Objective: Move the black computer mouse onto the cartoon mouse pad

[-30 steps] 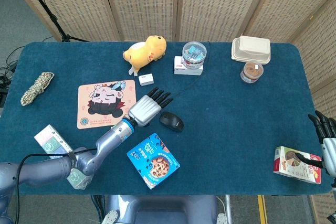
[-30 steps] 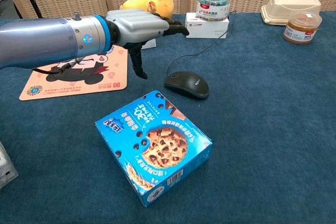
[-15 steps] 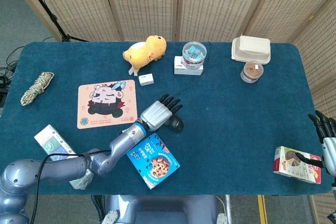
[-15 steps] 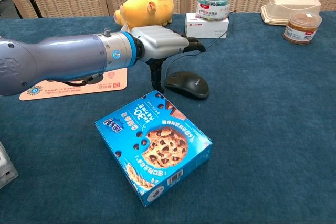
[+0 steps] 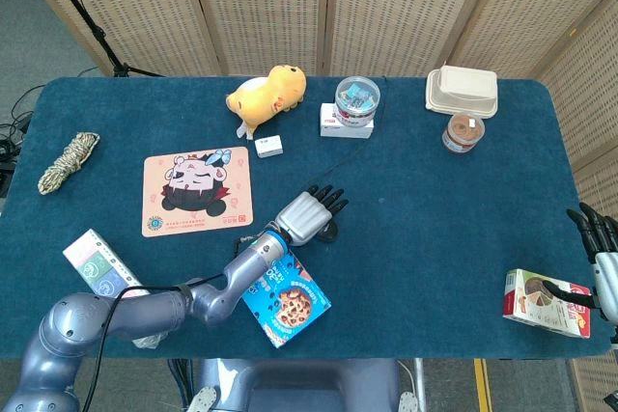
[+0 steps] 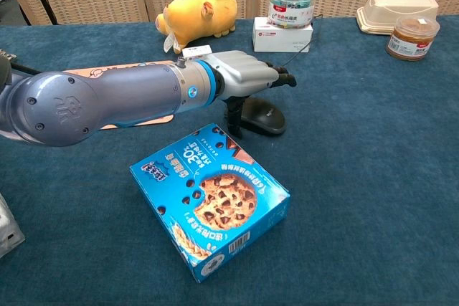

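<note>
The black computer mouse (image 6: 263, 115) lies just behind the blue cookie box, and its cable runs back toward the white box. In the head view only its near end (image 5: 330, 233) shows under my hand. My left hand (image 6: 251, 80) (image 5: 311, 211) hovers over the mouse with fingers stretched flat above it. The thumb (image 6: 233, 118) hangs down by the mouse's left side. I see no grip on it. The cartoon mouse pad (image 5: 197, 191) lies to the left, with nothing on it. My right hand (image 5: 599, 250) is at the table's far right edge, fingers spread, holding nothing.
A blue cookie box (image 5: 285, 294) lies just in front of the mouse. A yellow plush (image 5: 268, 94), a small white box (image 5: 269, 146), a clear jar (image 5: 357, 98) and a takeaway container (image 5: 463, 90) stand along the back. A rope coil (image 5: 70, 161) lies at the left and a snack box (image 5: 546, 302) by my right hand.
My left hand has moved right and forward, from beside the mouse pad's corner to over the mouse. The mouse has not moved. The right hand is unchanged.
</note>
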### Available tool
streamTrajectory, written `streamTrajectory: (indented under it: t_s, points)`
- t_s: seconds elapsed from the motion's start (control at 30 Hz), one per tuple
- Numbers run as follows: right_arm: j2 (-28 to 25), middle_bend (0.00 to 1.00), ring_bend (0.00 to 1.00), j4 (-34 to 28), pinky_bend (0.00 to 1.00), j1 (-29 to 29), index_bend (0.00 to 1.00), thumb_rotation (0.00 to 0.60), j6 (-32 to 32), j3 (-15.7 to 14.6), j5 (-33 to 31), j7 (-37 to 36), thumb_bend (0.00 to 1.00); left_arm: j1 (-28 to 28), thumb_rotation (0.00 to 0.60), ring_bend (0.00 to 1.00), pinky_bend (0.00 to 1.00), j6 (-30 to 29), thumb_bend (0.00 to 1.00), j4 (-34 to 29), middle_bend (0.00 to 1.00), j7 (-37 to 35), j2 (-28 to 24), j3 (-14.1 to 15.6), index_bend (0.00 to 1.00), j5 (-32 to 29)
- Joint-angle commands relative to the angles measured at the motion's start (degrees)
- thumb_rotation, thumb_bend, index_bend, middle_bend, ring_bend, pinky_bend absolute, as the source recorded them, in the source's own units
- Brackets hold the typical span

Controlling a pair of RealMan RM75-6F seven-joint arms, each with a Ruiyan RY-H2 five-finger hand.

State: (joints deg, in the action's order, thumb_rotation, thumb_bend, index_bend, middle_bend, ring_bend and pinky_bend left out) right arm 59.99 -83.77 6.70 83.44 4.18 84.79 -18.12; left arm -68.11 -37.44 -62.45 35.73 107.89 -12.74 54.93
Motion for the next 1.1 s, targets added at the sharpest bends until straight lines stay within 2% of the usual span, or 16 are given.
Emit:
streamTrajectory:
  t_s: [0.03, 0.17, 0.23, 0.5, 0.67, 0.87, 1.1]
  points:
    - [-0.13, 0.00, 0.00, -0.07, 0.00, -0.06, 0.00, 0.600, 0.04, 0.02, 0.22, -0.30, 0.00, -0.43, 0.600, 0.06, 0.22, -0.31, 0.21, 0.52, 0.01, 0.16, 0.57, 0.15, 0.10, -0.22]
    - [-0.26, 0.00, 0.00, -0.06, 0.00, -0.09, 0.00, 0.600, -0.11, 0.07, 0.31, -0.61, 0.00, -0.93, 0.600, 0.16, 0.30, -0.91, 0.30, 1.62, 0.13, 0.18, 1.53, 0.54, 0.25, 0.10]
    - [-0.30, 0.00, 0.00, -0.09, 0.00, -0.12, 0.00, 0.600, -0.13, 0.13, 0.33, -0.72, 0.00, -1.12, 0.600, 0.19, 0.32, -0.93, 0.34, 2.23, 0.16, 0.42, 1.95, 0.73, 0.29, -0.29]
    - [-0.70, 0.00, 0.00, -0.32, 0.00, -0.29, 0.00, 0.600, -0.14, 0.28, 0.48, -1.57, 0.00, -1.38, 0.600, 0.29, 0.40, -1.18, 0.39, 2.55, 0.28, 0.93, 2.17, 1.18, 0.40, -1.80]
    - [-0.82, 0.00, 0.00, -0.43, 0.00, -0.33, 0.00, 0.600, -0.18, 0.23, 0.77, -1.86, 0.00, -0.72, 0.600, 0.32, 0.41, -2.58, 0.40, 1.23, 0.31, -0.46, 0.93, 1.28, 0.41, -0.38]
    - [-0.96, 0.00, 0.00, -0.76, 0.00, -0.41, 0.00, 0.600, -0.14, 0.13, 1.14, -1.87, 0.00, 1.56, 0.600, 0.32, 0.41, -5.63, 0.40, -3.36, 0.31, -2.65, -4.42, 2.33, 0.41, 3.65]
    - [-0.90, 0.00, 0.00, -1.40, 0.00, -0.44, 0.00, 0.600, -0.08, -0.25, 1.99, -1.07, 0.00, 6.99, 0.600, 0.32, 0.41, -9.83, 0.40, -6.00, 0.31, -8.95, -13.34, 6.14, 0.41, 11.31]
